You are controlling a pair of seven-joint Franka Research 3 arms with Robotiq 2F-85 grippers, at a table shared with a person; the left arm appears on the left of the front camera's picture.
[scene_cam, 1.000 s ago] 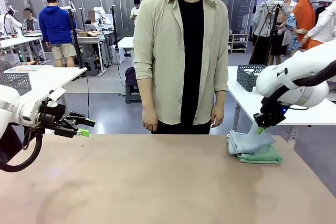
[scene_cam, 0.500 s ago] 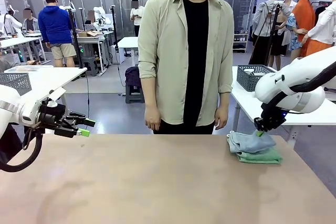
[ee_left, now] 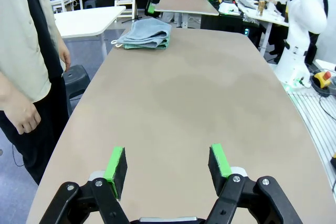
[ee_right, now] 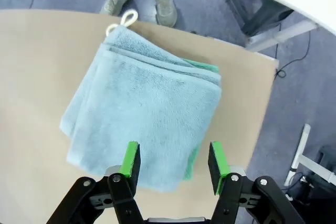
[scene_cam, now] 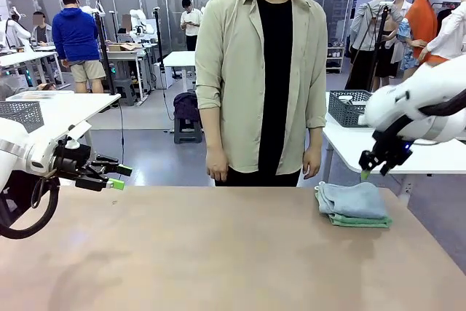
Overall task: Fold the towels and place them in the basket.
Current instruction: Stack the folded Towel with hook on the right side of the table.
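A pale grey-blue towel (scene_cam: 353, 198) lies folded on top of a folded mint green towel (scene_cam: 362, 220) at the table's right side. In the right wrist view the grey-blue towel (ee_right: 147, 108) covers most of the green towel (ee_right: 206, 67), whose edge peeks out. My right gripper (scene_cam: 366, 171) hangs open just above the stack's far edge, and its jaws (ee_right: 173, 161) hold nothing. My left gripper (scene_cam: 120, 177) stands open over the table's left edge, empty (ee_left: 167, 163). The dark lattice basket (scene_cam: 348, 107) sits on a white table behind the right arm.
A person stands at the far edge of the table, with the hands (scene_cam: 216, 167) hanging down at the sides. A lighter grey perforated basket (scene_cam: 20, 113) stands on a side table at the left. The brown tabletop (scene_cam: 218, 253) stretches bare between the two arms.
My right gripper has opened, let go of the grey-blue towel and risen. The towel has settled flat on the green one. The left arm has not moved.
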